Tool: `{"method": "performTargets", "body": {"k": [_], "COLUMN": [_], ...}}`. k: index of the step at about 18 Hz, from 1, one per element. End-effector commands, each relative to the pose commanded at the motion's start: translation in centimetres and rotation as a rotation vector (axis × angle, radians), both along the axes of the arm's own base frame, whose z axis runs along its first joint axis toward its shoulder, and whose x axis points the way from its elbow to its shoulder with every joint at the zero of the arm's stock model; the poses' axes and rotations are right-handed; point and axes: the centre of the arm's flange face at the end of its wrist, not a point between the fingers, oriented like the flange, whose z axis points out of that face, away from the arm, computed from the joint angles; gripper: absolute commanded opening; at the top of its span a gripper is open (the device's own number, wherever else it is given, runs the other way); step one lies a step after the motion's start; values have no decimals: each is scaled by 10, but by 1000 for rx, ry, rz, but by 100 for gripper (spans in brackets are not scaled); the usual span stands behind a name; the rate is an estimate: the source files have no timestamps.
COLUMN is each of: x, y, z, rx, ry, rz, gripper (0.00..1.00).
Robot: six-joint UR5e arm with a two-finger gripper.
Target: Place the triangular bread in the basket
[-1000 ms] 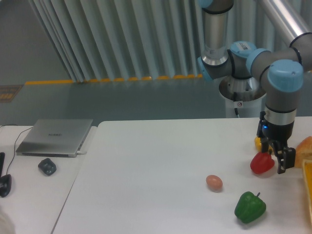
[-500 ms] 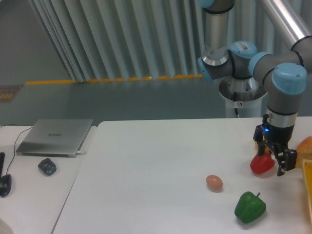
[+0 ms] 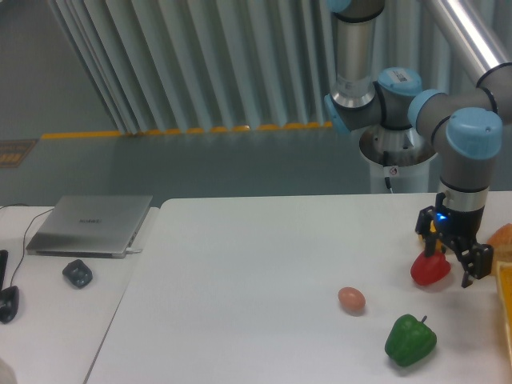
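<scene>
Hovering low at table's right end, gripper (image 3: 453, 263) w/ fingers spread, nothing held. Red pepper (image 3: 430, 270) just beside/under it. Triangular bread (image 3: 502, 237) at frame's right edge, mostly cut off, ungrasped. Basket (image 3: 506, 292): only orange-yellow rim shows, near bread. Egg (image 3: 351, 299) & green pepper (image 3: 410, 339) further left. Est. grasp, lift, placement all remain.

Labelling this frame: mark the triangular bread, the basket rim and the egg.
triangular bread (image 3: 502, 237), fixed camera, the orange-brown crust showing at the right edge.
basket (image 3: 506, 300), fixed camera, the orange-yellow rim at the right edge.
egg (image 3: 351, 299), fixed camera, middle of the shell.
</scene>
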Motion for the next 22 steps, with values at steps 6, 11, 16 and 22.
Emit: {"method": "performTargets", "body": {"k": [6,11,16,22], "x": [-16,-41,-39,-44], "y": [-42,-82,-90,-106], "z": [15,13,-3,-22], "rx": [-29,-91,-172,-168], "ry": [-55,-73,-86,-124], "rz": [-181,-450,-516,-590], "gripper": [100,100,100,100]}}
